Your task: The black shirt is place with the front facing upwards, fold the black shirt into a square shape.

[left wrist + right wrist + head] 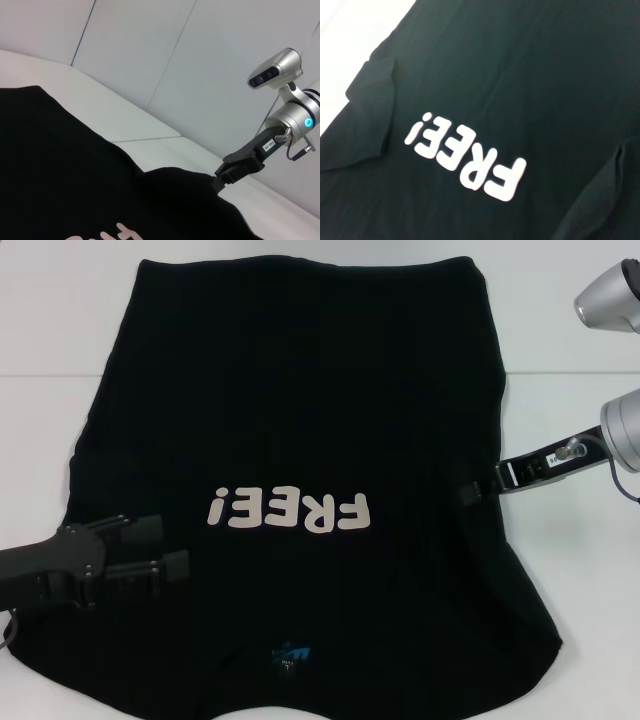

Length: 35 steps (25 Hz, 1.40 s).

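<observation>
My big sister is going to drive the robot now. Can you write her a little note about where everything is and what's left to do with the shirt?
Left gripper: open, over the black shirt's left side, beside the "FREE!" lettering, holding nothing.
Right gripper: at the shirt's right edge; its fingers are shut on the cloth.
The shirt lies front up on the white table, collar and blue neck label nearest the robot, hem at the far end.
Done: in the right wrist view both sleeves look tucked in over the body.
Left: fold the body into a square.
</observation>
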Tool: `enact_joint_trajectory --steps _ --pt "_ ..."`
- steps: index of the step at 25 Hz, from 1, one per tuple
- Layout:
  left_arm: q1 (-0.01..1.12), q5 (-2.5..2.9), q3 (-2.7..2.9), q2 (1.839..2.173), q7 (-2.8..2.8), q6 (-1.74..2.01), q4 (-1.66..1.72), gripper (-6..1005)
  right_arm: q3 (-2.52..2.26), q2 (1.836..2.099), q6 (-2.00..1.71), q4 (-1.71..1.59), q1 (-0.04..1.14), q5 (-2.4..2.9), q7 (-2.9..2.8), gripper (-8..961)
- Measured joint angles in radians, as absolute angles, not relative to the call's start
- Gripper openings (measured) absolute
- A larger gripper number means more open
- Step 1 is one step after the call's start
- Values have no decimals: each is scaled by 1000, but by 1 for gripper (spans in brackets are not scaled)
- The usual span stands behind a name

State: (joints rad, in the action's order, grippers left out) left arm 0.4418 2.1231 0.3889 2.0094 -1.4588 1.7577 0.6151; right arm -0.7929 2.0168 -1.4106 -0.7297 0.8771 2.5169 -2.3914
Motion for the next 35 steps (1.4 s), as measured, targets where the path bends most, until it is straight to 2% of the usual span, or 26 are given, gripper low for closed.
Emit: enact_joint_trajectory --steps 4,8,13,18,20,25,28,32,35 --pt "440 2123 387 2009 -1459 1756 615 888 -800 2020 -1425 -727 877 2454 -2321 39" --pt "437 2117 384 2011 -1459 1745 615 888 -795 2021 -1451 -726 856 2357 -2222 222" --pt "437 2114 343 2012 -1492 1732 592 888 -783 2001 -1423 -725 808 2288 -2179 407" --pt "442 2114 304 1993 -1668 1711 585 888 -714 1996 -1444 -714 729 2236 -2002 615" --pt "440 2114 291 1969 -1769 1705 585 888 -688 2003 -1484 -704 686 2176 -1861 708" --pt "420 2127 260 1923 -1967 1699 603 888 -674 2044 -1530 -667 577 2026 -1483 709" --pt "406 2183 266 1897 -2124 1724 664 888 -671 2059 -1530 -623 564 2015 -1348 709" --pt "424 2372 263 1858 -2283 1768 748 888 -672 2080 -1515 -583 566 2014 -1257 815" --pt "446 2470 265 1841 -2331 1795 773 888 -675 2085 -1505 -560 573 2013 -1218 871"
